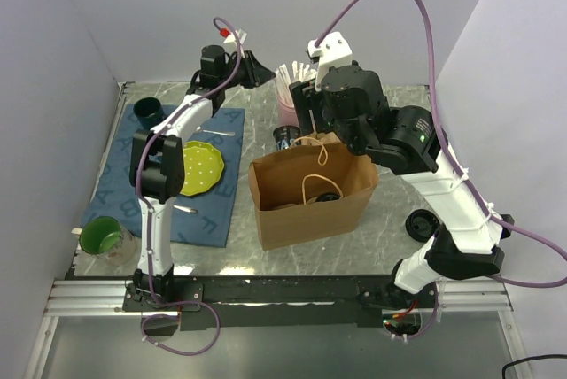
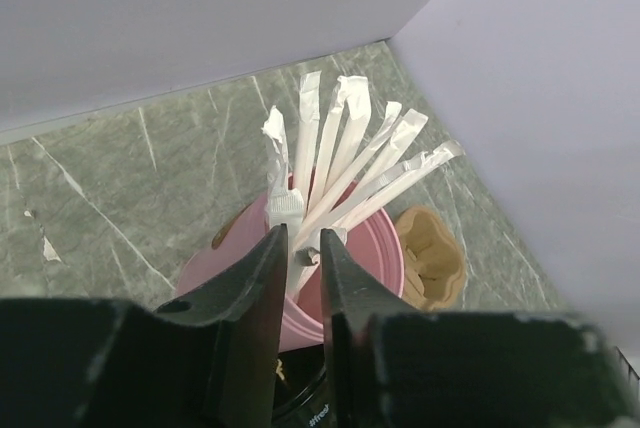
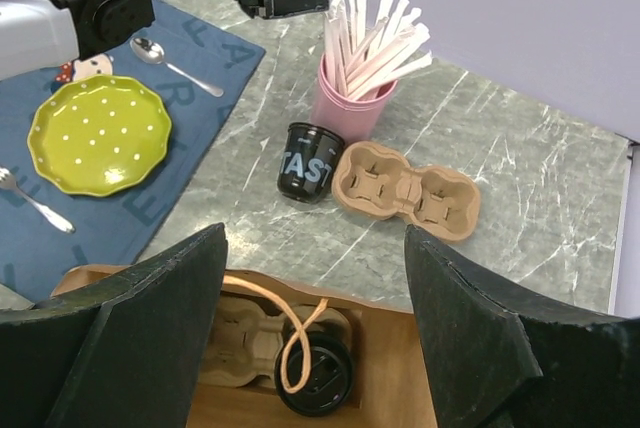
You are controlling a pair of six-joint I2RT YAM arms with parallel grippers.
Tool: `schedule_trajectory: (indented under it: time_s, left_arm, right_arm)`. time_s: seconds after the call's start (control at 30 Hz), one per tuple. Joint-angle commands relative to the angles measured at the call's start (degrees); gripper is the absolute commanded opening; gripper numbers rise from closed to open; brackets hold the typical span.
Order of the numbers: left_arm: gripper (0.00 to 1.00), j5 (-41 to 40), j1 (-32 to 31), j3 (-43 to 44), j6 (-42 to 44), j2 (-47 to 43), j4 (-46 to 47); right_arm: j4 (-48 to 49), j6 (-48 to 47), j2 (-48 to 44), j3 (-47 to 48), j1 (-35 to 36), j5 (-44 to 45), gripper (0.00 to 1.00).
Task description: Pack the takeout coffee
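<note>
A brown paper bag stands open mid-table; its rim shows in the right wrist view. Inside it a cardboard carrier holds a lidded black coffee cup. My right gripper hangs open above the bag's far edge, with nothing in it. Behind the bag are a second black cup, an empty carrier and a pink cup of paper-wrapped straws. My left gripper is at the straws. Its jaws stand narrow on either side of one straw end, with a gap still showing.
A blue mat at left carries a green dotted plate, a spoon and a fork. A dark green cup sits at the back left and a green mug at the front left. A black lid lies right of the bag. Walls close in on three sides.
</note>
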Motion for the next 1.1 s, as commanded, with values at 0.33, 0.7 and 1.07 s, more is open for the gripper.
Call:
schedule_trajectory:
  time_s: [0.33,0.7,1.07]
  left_arm:
    - [0.14,-1.0,-0.7,0.9,1.1,-3.9,1.2]
    - [0.01,-1.3,-1.2,5.9,1.7,-4.7,-1.6]
    - [0.01,-0.1,-1.2,13.5,-1.2,-6.1,-3.7]
  right_arm:
    - [4.2,0.6,-2.2,-3.8,-1.2,-1.3,0.80]
    - [5.2,1.8,-5.4,-7.0,-1.3,-0.9,0.80]
    - [8.7,-3.8,-7.3,-8.7,-1.5,1.6,0.81]
